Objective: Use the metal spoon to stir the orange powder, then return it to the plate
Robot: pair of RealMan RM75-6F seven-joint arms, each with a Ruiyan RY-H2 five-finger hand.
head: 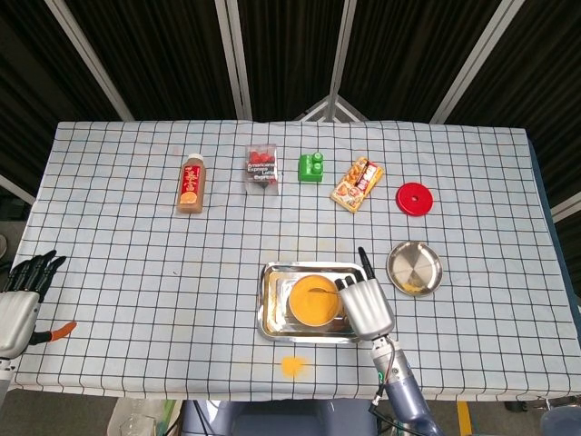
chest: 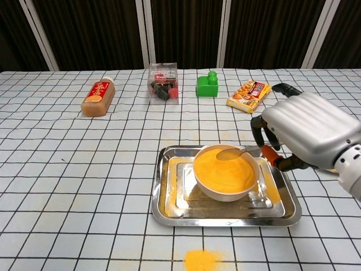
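A white bowl of orange powder (chest: 225, 170) (head: 314, 300) stands in a steel tray (chest: 169, 209) (head: 270, 313) near the table's front edge. My right hand (chest: 307, 131) (head: 366, 306) grips the metal spoon (chest: 232, 152) by its handle from the right, and the spoon's bowl lies at the far rim of the powder. The round metal plate (head: 415, 267) sits to the right of the tray with a smear of orange on it. My left hand (head: 20, 304) hangs off the table's front left corner with fingers apart, holding nothing.
A heap of spilled orange powder (chest: 201, 259) lies in front of the tray. Along the far side stand a brown bottle (chest: 98, 96), a clear box (chest: 164, 83), a green block (chest: 208, 84), a snack packet (chest: 249, 95) and a red lid (head: 414, 198).
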